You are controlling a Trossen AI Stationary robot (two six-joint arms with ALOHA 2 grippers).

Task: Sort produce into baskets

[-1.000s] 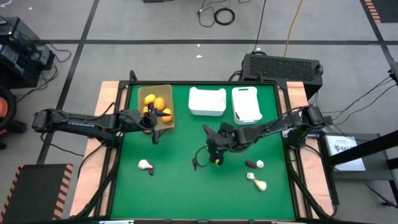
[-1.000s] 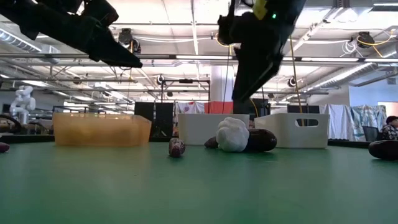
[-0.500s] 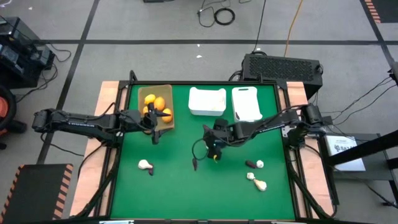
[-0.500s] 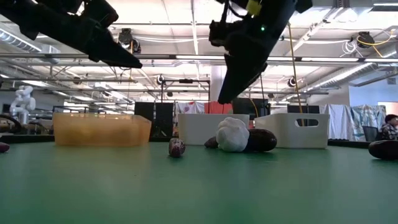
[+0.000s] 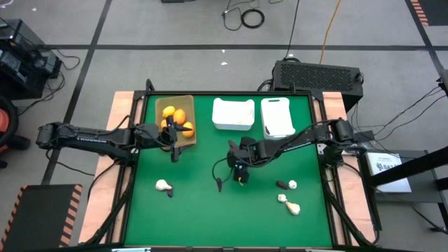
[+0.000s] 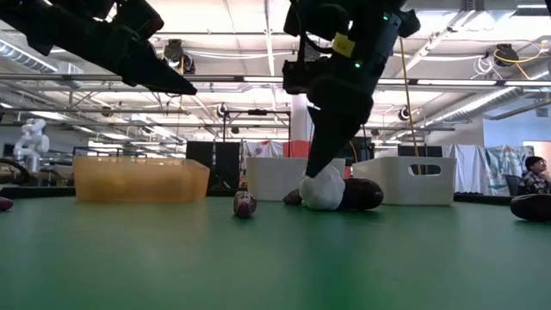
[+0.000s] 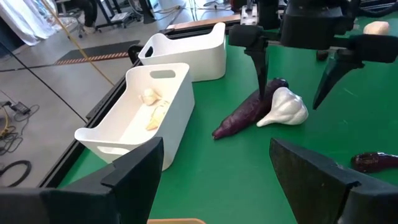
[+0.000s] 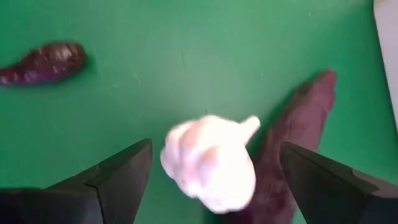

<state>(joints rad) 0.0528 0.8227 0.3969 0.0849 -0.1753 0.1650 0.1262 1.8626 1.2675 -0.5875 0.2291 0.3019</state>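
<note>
Right gripper (image 8: 208, 186): you have it spread wide, nothing held, hanging over the garlic bulb (image 8: 210, 163) near mid-table.
Garlic bulb: lies on the green mat against a long eggplant (image 8: 292, 140), at about five o'clock from the tan tray (image 5: 187, 101).
Right wrist view: shows you the bulb between the two fingers, which the high view hides under the wrist; a second small eggplant (image 8: 42, 63) lies apart.
Left wrist view: lets you see inside one white bin (image 7: 134, 124), where pale pieces lie; the high view shows only white.
Left gripper (image 5: 173, 143): released, empty, at the tan tray's six o'clock edge, oranges (image 5: 175, 115) inside.
Change: over the last second your right gripper has come down onto the bulb and its fingers spread wider; the left arm has stayed put.
</note>
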